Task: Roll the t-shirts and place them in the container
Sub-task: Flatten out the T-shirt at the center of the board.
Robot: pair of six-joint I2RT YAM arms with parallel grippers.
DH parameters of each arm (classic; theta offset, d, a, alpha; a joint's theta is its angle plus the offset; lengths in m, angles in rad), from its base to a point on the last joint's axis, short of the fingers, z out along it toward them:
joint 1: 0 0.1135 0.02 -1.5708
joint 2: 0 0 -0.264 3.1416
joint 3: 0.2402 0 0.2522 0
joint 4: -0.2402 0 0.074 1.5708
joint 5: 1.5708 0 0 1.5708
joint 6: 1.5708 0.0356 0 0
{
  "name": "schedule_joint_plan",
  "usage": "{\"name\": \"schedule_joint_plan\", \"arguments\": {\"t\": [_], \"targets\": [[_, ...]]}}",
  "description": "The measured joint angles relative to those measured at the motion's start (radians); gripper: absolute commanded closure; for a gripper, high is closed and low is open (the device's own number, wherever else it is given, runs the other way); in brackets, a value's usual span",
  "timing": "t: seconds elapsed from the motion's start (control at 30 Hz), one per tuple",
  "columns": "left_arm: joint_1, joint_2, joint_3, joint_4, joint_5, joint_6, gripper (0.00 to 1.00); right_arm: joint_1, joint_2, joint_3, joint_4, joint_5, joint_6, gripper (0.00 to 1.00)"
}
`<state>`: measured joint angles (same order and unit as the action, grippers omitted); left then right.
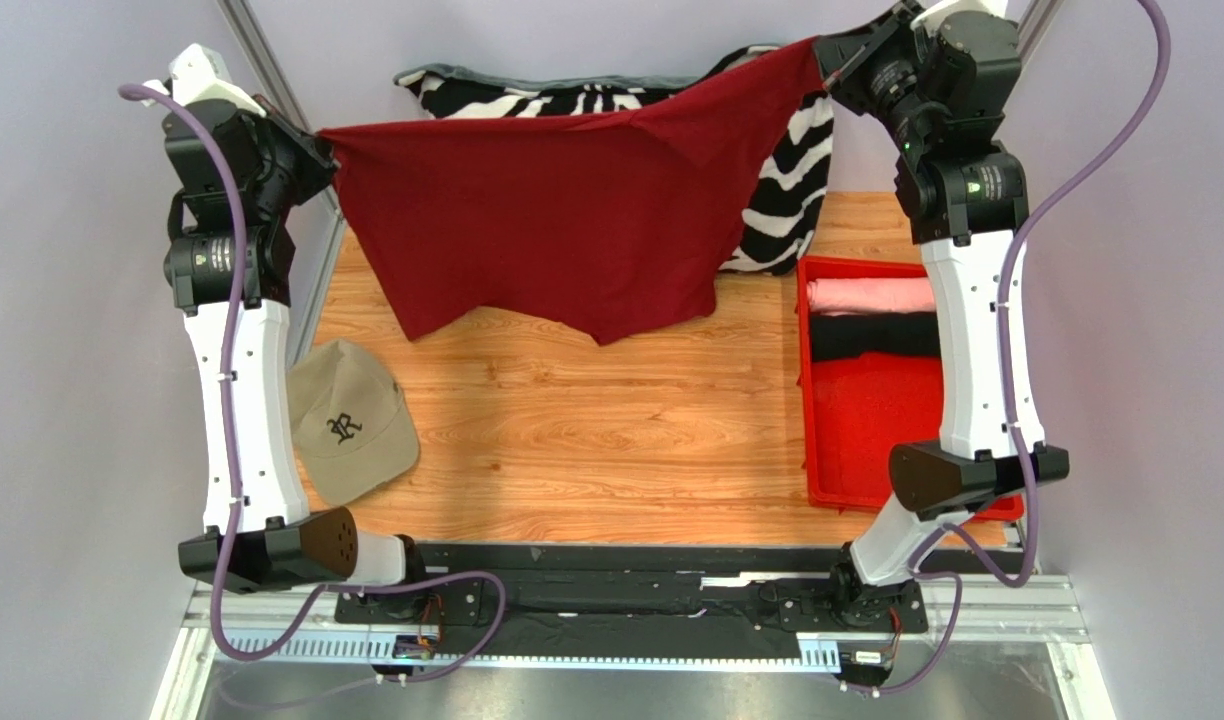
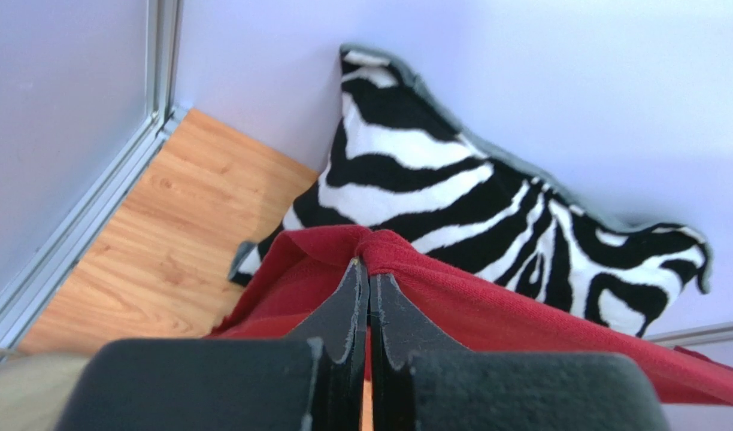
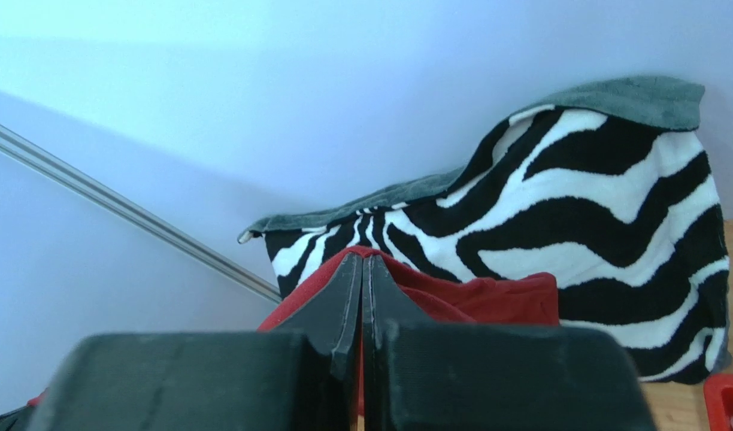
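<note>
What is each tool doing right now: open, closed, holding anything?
Left tool: closed, pinching one top corner of the maroon t-shirt.
Right tool: closed, pinching the opposite corner of the same shirt, which hangs between them.

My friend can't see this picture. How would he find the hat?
Find the wooden table and go to its left side, next to the left arm. The cap lies there on the wood, apart from the hanging maroon t-shirt. It is the only khaki thing, with a curved brim and a dark emblem.

Wooden table point(image 1: 573, 435) bears cap point(image 1: 348, 420), red tray point(image 1: 805, 375), zebra pillow point(image 1: 791, 168).
</note>
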<state>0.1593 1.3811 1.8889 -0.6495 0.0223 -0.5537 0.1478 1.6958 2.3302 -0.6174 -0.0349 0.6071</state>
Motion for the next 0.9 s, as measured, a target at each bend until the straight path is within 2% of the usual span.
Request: {"name": "schedule_joint_plan", "arguments": {"t": [0.1,0.27,0.4,0.57,0.63,0.73,0.83,0.9], "targets": [[0.0,-0.021,-0.08,0.006,0.003,0.003,1.0,0.001,-0.061,-0.127,0.014,0.0,-0.002,1.0],[0.0,-0.098,-0.337,-0.019,0.01,-0.003,1.0,-0.003,-0.223,-0.502,0.021,-0.005,0.008,1.0],[0.0,-0.217,-0.586,-0.085,-0.003,-0.02,1.0,-0.005,-0.407,-0.871,-0.01,-0.034,0.028,1.0],[0.001,-0.401,-0.829,-0.197,-0.087,-0.045,1.0,-0.005,-0.65,-1.237,-0.08,-0.103,0.053,1.0],[0.002,-0.475,-0.919,-0.243,-0.122,-0.061,0.97,-0.005,-0.766,-1.372,-0.107,-0.133,0.063,1.0],[-0.023,-0.548,-0.999,-0.32,-0.169,-0.108,0.95,-0.005,-0.9,-1.515,-0.149,-0.169,0.085,1.0],[-0.053,-0.581,-1.004,-0.367,-0.186,-0.162,0.94,-0.005,-0.994,-1.627,-0.187,-0.194,0.112,1.0],[-0.055,-0.582,-1.011,-0.369,-0.189,-0.188,0.86,-0.005,-1.014,-1.659,-0.203,-0.206,0.13,1.0]]}}
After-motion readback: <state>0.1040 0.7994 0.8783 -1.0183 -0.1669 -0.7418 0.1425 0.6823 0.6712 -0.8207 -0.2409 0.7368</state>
